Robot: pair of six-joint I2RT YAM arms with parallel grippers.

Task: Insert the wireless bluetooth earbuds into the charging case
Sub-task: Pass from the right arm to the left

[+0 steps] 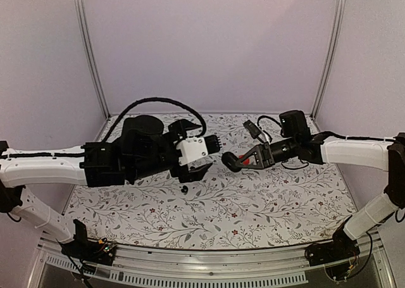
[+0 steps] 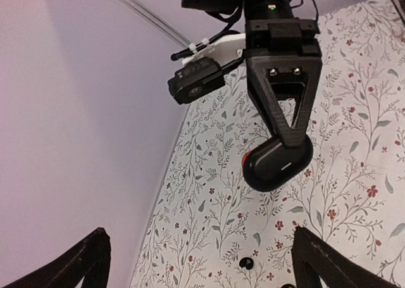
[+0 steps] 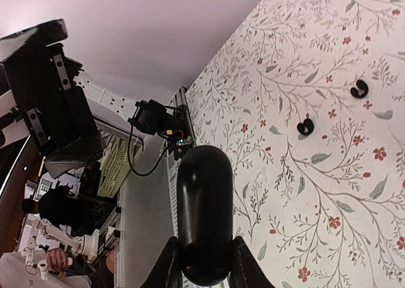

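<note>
While the right gripper (image 1: 238, 161) reaches in from the right side of the table (image 1: 285, 212), its two fingers are pressed together on the charging case (image 2: 277, 164), a glossy black pebble with its lid down. The case is held in the air above the middle of the table. A small sliver of red (image 2: 244, 158) peeks out from behind the case, on the gripper side; I cannot tell what it belongs to. Opposite it, the left gripper (image 1: 193, 149) stretches in from the left side, also off the surface, with its jaws spread wide and nothing between them. It faces the case and is close to it but does not touch. The earbuds (image 3: 305, 126) (two tiny black beads) lie loose on the flowered cloth, a little left of centre and beneath the left gripper. They sit near one another without touching, clear of both grippers and of the case.
</note>
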